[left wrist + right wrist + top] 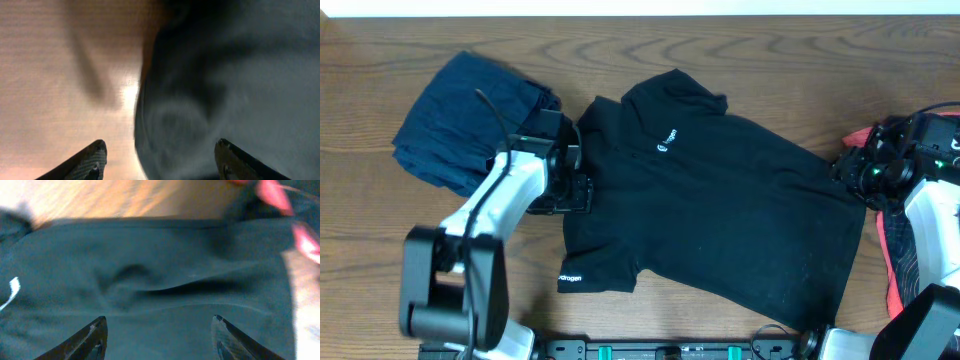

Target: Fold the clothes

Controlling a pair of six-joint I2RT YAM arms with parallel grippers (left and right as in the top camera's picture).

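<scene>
**Shirt spread out, both pincers released at its edges**

Left of the black shirt [720, 210], a navy garment [470, 110] sits bunched on the table [380, 230]. The left gripper [160, 145] is at the shirt's left edge by the sleeve, jaws apart and holding nothing. The shirt lies mid-table, skewed, with its logo [667, 140] facing up. The right gripper [157, 320] is over the shirt's right edge, jaws apart and empty. A coral-patterned garment [900, 260] lies just right of the shirt.

Risks: a right pinch this close could snag the coral garment along with the shirt. A left pinch may take one layer only, so the fold drags crooked.
</scene>
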